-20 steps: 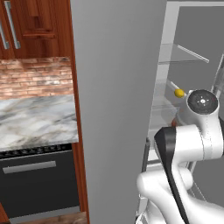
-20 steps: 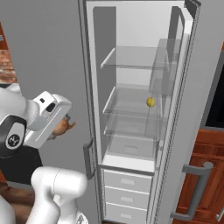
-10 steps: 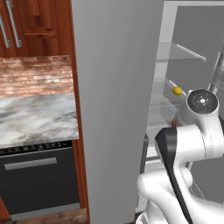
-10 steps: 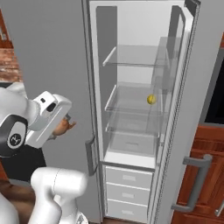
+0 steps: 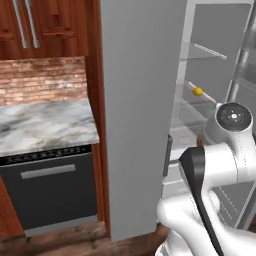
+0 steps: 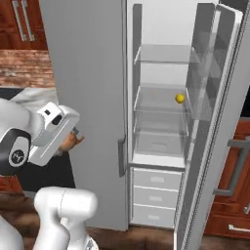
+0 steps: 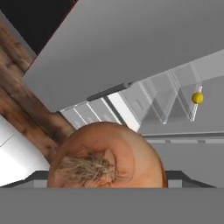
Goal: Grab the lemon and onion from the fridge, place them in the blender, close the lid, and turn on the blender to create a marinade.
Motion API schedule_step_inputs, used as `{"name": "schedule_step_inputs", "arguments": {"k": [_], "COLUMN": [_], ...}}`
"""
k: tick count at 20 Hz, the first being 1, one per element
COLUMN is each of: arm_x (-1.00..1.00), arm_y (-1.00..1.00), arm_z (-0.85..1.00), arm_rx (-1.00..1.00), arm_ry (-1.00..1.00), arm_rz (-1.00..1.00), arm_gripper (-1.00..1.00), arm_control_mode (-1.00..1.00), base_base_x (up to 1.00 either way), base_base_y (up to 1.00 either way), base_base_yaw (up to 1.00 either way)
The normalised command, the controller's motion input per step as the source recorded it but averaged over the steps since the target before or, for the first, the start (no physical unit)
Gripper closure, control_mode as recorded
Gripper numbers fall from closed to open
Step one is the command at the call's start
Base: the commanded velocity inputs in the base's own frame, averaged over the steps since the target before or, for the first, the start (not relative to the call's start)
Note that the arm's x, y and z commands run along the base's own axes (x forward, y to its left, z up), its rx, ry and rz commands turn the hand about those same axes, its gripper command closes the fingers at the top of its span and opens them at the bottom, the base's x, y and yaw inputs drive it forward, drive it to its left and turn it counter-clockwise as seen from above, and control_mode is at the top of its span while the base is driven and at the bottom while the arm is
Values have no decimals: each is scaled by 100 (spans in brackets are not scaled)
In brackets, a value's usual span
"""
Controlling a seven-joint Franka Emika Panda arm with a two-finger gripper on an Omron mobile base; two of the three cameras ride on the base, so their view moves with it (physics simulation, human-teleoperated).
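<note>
Here the hand grips the onion outside the fridge.

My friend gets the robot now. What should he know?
Gripper: shut on the onion, held outside the fridge, in front of its closed left door.
Lemon: on a glass shelf inside the fridge, whose right door stands open.
Done: onion grabbed.
Left: put the onion in the blender, fetch the lemon and add it, close the lid, switch the blender on.
</note>
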Motion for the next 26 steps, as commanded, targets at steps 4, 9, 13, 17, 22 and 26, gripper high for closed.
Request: {"name": "schedule_step_inputs", "arguments": {"k": [4, 9, 13, 17, 22, 26], "arm_x": [0, 0, 0, 0, 0, 0], "arm_y": [0, 0, 0, 0, 0, 0], "arm_z": [0, 0, 0, 0, 0, 0], "arm_rx": [0, 0, 0, 0, 0, 0], "arm_ry": [0, 0, 0, 0, 0, 0], "arm_rz": [0, 0, 0, 0, 0, 0], "arm_gripper": [100, 100, 100, 100, 100, 100], "arm_control_mode": [100, 100, 100, 100, 100, 100], "base_base_x": [-16, -26, -18, -18, -15, -13], "base_base_y": [36, 16, 22, 19, 10, 7], "base_base_yaw": [-63, -88, -92, -91, -88, -87]}}
